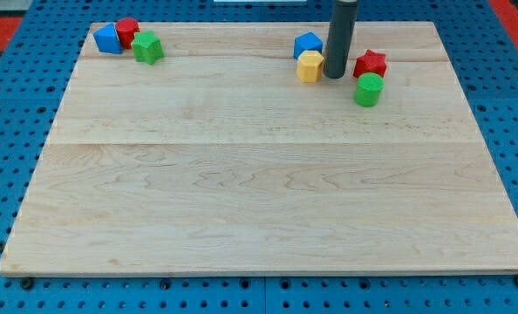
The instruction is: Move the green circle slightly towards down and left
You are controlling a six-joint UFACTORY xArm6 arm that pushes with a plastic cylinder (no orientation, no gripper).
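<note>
Bare table (259, 201) nearest the camera, nothing on that stretch. Green circle (369, 89) sits just right of and slightly below my tip (334, 76), close but apparently not touching. Red star (371, 63) just right of tip, touching or nearly touching the green circle's upper side. Yellow block (310, 65) just left of tip, blue block (308, 44) up-left of it. Far left of tip: blue block (107, 38), red block (127, 31), green cube (147, 47) clustered. No gripper on this rig, plain rod only, so nothing to report open or closed. Judgement: push not started. Tip on wrong side; needs to get up-right of the circle, past the star, then nudge down-left.
</note>
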